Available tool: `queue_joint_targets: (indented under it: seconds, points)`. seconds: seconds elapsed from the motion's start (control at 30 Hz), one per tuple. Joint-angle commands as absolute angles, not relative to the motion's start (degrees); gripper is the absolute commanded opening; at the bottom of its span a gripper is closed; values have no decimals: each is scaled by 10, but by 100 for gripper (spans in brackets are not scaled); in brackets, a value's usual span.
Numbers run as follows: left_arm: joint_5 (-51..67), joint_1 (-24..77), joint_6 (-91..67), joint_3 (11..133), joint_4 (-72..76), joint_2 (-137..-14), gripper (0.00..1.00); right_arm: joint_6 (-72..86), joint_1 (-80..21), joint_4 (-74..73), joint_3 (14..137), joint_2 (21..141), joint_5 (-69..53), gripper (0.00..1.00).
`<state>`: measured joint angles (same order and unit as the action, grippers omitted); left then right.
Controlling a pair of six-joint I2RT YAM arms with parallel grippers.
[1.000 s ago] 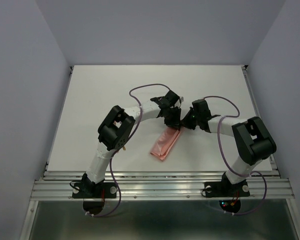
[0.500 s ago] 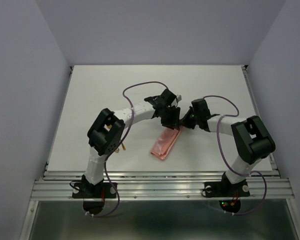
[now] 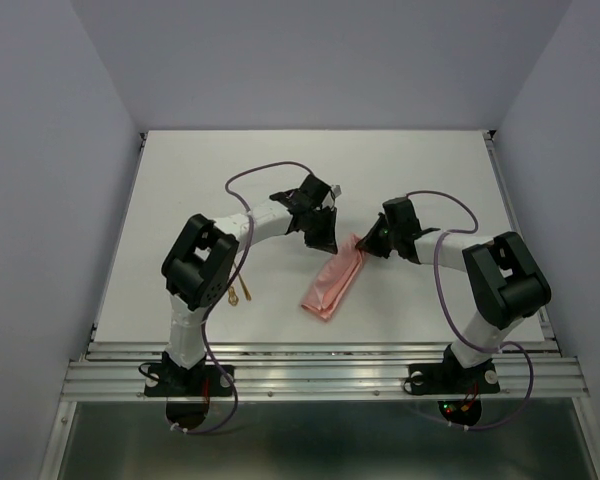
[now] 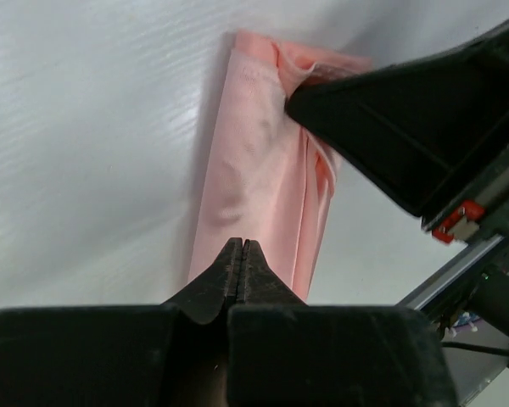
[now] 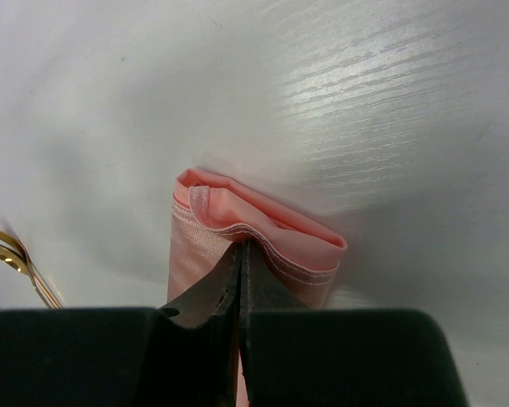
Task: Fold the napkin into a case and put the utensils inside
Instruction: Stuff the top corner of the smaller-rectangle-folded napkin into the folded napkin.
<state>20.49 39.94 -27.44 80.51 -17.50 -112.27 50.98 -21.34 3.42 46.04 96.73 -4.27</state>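
Note:
The napkin [image 3: 332, 285] lies folded into a narrow salmon-pink case [image 4: 263, 170], slanting across the middle of the white table. My right gripper [image 3: 364, 243] is shut on the hem of the top layer at the strip's far end [image 5: 237, 220] and holds that layer slightly raised, so the mouth gapes. My left gripper [image 3: 325, 243] is shut with nothing in it, its tips [image 4: 242, 244] poised over the strip just left of that end. The right gripper's black fingers [image 4: 382, 127] show across from it. Two gold utensils [image 3: 238, 294] lie on the table by the left arm, also at the left edge in the right wrist view [image 5: 13, 254].
The white table [image 3: 230, 180] is walled by lilac panels at the back and both sides. A metal rail [image 3: 320, 360] runs along the near edge by the arm bases. Purple cables loop above both forearms.
The left gripper has pulled away from the napkin's far end toward the left and closed, after standing wider half a second ago. Its elbow swung left, uncovering the utensils. The right gripper has held still.

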Motion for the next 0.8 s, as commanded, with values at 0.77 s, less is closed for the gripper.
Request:
queue_joint_targets:
  seconds: [0.77]
  points:
    - [283,442,-272,881,-140,-1223,0,497,-213,-26,468,958,-20,6]
